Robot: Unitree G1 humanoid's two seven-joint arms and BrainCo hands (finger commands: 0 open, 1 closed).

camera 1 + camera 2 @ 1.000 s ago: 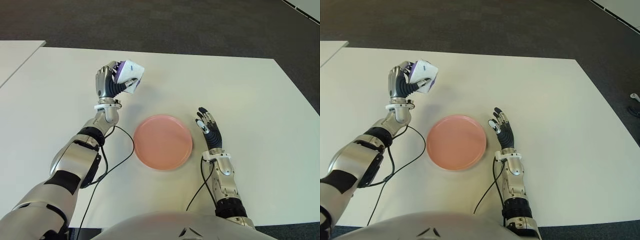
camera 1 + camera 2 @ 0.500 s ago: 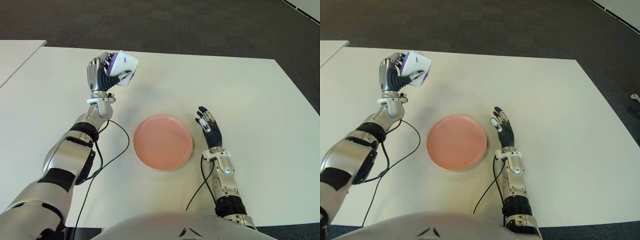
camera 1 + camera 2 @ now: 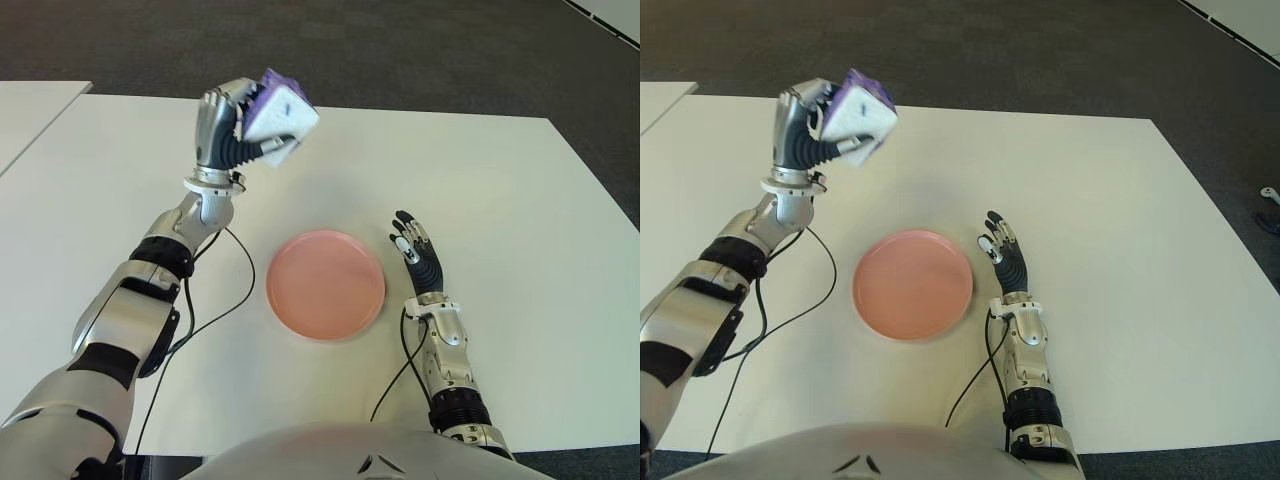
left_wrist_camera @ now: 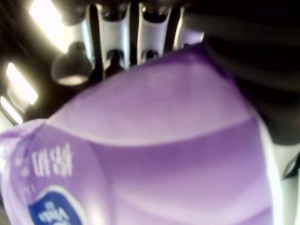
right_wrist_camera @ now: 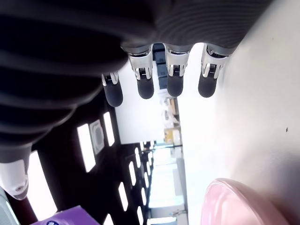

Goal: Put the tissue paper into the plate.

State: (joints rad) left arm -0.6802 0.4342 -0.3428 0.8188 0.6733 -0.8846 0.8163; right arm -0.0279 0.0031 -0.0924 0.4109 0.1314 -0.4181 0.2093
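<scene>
A: Where was the tissue paper pack (image 3: 279,119)?

B: In the left hand (image 3: 225,128), lifted clear of the white table (image 3: 520,200). It was a white and purple packet, tilted, and in the head views it showed over the far part of the table, toward the far left corner. The fingers (image 3: 246,150) were curled around it, and the thumb side pressed on its near face. In the left wrist view the purple wrapper (image 4: 154,140) filled almost everything, with three fingertips (image 4: 149,33) showing past its edge.

A: So it was not in the plate?

B: No. The pink plate (image 3: 325,284) lay flat on the table, nearer the near edge and roughly midway between the two arms. Nothing was in it. The packet was well apart from it, farther back and to the left.

A: And the right hand?

B: The right hand (image 3: 415,255) showed just beside the plate's right rim, fingers stretched out straight and slightly fanned, pointing toward the far edge. It gripped nothing. The right wrist view showed four extended fingertips (image 5: 174,75) and the plate's pink rim (image 5: 234,201) close by.

A: Anything else on the table?

B: A black cable (image 3: 215,315) looped over the surface beside the left forearm, and another (image 3: 392,385) ran along the right forearm toward the near edge.
</scene>
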